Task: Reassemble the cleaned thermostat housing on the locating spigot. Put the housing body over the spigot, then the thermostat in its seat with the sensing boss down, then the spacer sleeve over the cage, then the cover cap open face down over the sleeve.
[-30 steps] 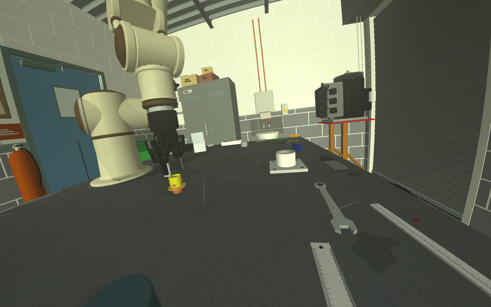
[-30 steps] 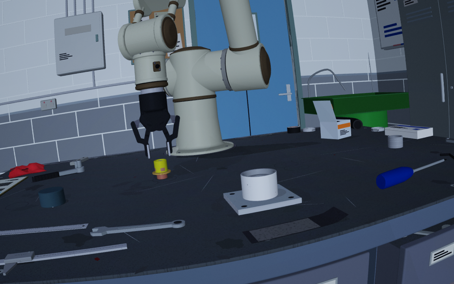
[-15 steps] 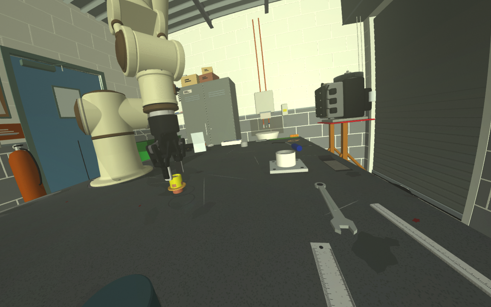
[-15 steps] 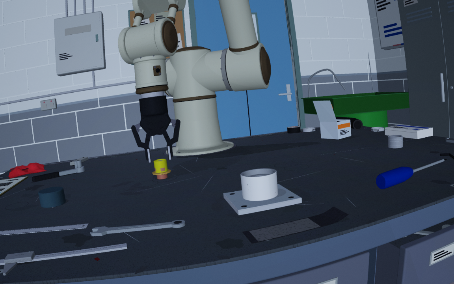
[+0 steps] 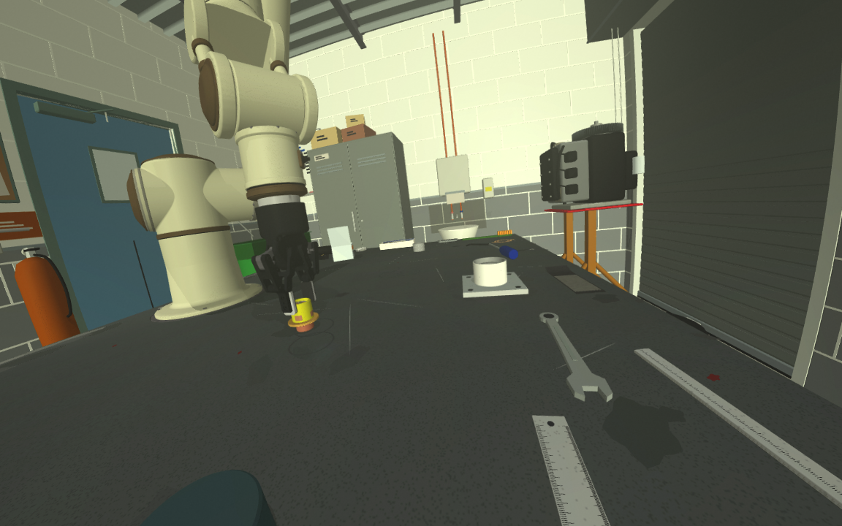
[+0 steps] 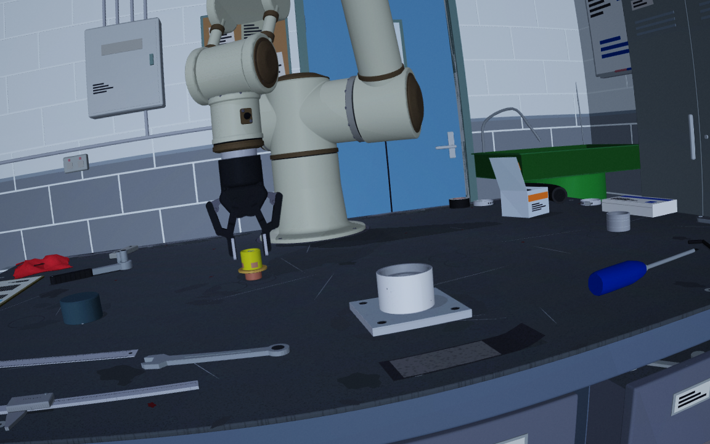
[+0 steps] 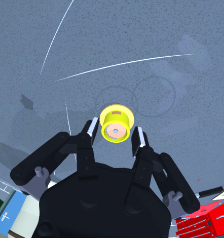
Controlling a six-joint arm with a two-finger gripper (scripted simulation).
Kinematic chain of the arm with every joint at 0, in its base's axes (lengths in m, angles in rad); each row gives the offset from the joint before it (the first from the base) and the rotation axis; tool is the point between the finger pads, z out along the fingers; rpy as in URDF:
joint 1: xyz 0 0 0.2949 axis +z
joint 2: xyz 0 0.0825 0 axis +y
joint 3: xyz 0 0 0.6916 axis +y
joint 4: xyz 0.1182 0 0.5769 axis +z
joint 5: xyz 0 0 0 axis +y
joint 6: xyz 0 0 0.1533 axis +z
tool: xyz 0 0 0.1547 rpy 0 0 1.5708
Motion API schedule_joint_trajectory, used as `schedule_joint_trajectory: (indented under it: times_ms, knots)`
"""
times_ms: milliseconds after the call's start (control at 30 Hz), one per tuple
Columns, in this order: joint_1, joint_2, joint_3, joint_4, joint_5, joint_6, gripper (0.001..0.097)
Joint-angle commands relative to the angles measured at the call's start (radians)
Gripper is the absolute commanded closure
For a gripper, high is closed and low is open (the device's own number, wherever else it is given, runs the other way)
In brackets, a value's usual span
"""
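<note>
The white housing body sits upright on the square base plate, and the spigot is hidden inside it. The yellow thermostat stands on the bench near the arm's base, copper boss down, and my open gripper hangs just above it with a finger on each side of its top. The grey spacer sleeve stands far off by the cabinet. The dark blue cover cap rests on the bench, well away from the base plate.
Behind the bench are a blue door, the arm's cream base and a green trough. A spanner, a steel rule and a caliper lie on the front part of the bench. A blue screwdriver lies right of the plate.
</note>
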Motion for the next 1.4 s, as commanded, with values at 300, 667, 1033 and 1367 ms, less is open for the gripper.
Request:
schedule_joint_trajectory:
  times_ms: [300, 667, 1033, 1367]
  knots:
    - [0.000, 0.000, 0.000, 0.000, 0.000, 0.000, 0.0421]
    - [0.000, 0.000, 0.000, 0.000, 0.000, 0.000, 0.0596]
    - [0.000, 0.000, 0.000, 0.000, 0.000, 0.000, 0.0816]
    - [0.000, 0.000, 0.000, 0.000, 0.000, 0.000, 0.0901]
